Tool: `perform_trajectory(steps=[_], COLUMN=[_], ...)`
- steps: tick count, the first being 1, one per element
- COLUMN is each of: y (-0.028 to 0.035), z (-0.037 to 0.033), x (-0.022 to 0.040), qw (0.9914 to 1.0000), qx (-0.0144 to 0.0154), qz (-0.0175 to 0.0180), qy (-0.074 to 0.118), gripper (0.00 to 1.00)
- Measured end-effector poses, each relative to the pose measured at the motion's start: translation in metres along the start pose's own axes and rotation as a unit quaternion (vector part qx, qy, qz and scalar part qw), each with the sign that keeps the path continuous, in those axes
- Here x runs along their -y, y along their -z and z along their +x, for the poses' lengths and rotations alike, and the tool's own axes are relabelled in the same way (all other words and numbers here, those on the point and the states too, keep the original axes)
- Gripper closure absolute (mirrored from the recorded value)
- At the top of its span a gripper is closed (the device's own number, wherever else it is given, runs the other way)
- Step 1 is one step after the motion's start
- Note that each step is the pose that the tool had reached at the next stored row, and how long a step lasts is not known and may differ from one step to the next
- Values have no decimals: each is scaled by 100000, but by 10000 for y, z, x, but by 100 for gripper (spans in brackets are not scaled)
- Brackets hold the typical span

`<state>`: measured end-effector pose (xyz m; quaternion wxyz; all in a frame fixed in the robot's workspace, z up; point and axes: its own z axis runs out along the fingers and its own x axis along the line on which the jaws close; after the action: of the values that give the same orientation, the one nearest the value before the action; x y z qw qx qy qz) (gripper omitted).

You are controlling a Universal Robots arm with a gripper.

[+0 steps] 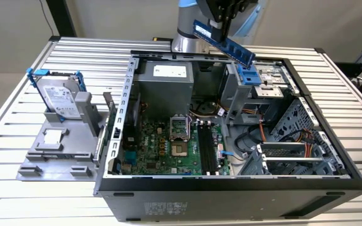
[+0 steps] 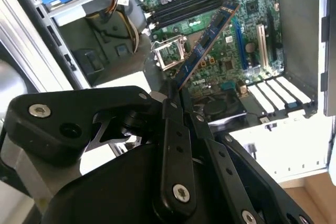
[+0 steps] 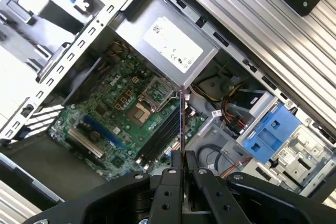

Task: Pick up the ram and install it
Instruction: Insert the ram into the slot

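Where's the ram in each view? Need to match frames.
Exterior view: ram tilted in the tool, above the open case.
Second wrist view: ram slanting from the tool across the motherboard.
First wrist view: ram edge-on, a thin line.
Shared landmark: CPU socket.

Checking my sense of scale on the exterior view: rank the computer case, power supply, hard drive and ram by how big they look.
1. computer case
2. power supply
3. hard drive
4. ram: long but thin. It is held high above the case, so its rank against the hard drive is unsure.
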<state>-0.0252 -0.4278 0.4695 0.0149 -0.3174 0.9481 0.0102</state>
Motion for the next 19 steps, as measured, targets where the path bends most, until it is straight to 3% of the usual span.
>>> perform_trajectory(steps=[5,12,15,19], y=[0,0,0,0], z=[0,0,0,0], x=[0,0,0,0], qw=[99922,99878,99739,99419], qx=[41,53,71,105], qz=[135,170,249,372], qy=[-3950,-4938,-7219,-10757], gripper=[100,100,100,100])
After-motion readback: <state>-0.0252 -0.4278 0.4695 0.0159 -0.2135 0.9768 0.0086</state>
